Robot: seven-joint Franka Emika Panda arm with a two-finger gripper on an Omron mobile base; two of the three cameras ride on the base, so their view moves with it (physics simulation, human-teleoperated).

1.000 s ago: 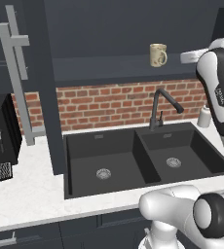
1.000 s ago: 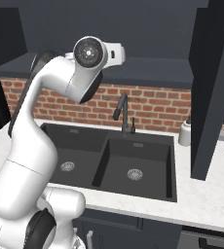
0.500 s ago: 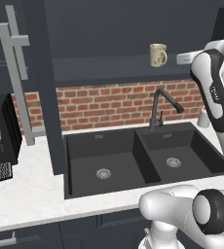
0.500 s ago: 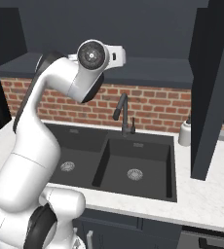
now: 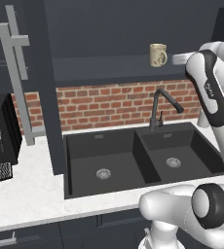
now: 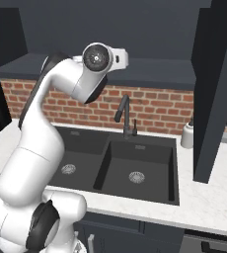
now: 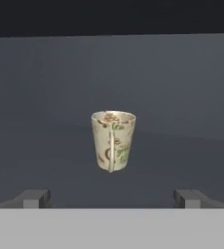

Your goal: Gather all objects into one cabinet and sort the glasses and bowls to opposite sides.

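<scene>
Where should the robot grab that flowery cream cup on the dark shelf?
Probably around the body of the small cream patterned mug, coming straight in from the front. It stands upright on the dark cabinet shelf with its thin handle facing the open tool, so the fingers would likely close on its two bare sides.

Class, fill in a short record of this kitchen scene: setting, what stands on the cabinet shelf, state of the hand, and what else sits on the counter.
Setting: black double sink with a dark tap, brick wall behind
Shelf: cream mug upright on the open cabinet shelf, handle toward the hand camera
Hand: hand open, facing the mug, not touching it
Counter: white soap bottle right of the sink
</scene>
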